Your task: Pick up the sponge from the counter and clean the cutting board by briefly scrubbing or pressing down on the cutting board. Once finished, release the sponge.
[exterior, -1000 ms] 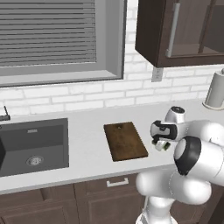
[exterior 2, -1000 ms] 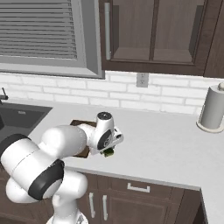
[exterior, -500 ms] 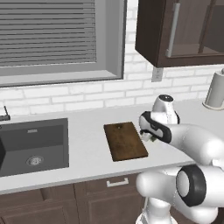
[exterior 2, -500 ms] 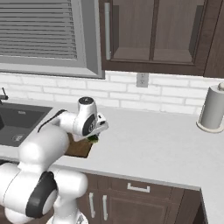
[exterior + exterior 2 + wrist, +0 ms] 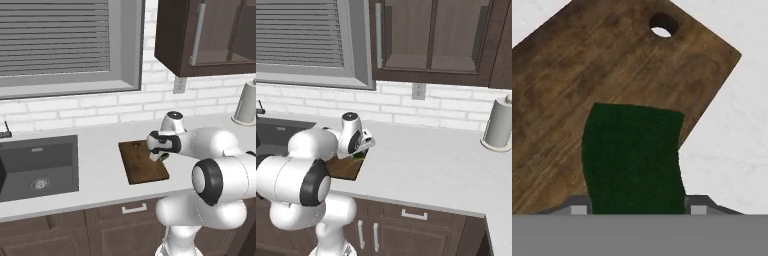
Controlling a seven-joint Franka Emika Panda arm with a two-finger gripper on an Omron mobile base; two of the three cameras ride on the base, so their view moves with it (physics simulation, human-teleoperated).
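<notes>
Sponge (image 5: pixel 633 160) pinched betw. claw (image 5: pixel 635 209) fingers, claw closed on it, over cutting board (image 5: pixel 587 75) edge.

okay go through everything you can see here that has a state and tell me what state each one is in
sponge: held in the gripper, above the board's right edge
gripper: shut on the sponge
cutting board: lying flat on the counter, hole end toward the wall
counter: bearing the board and the paper towel roll
paper towel roll: standing upright
upper cabinet doors: closed
window blind: lowered

Sponge (image 5: pixel 633 157) now over cutting board (image 5: pixel 587 80)
</notes>
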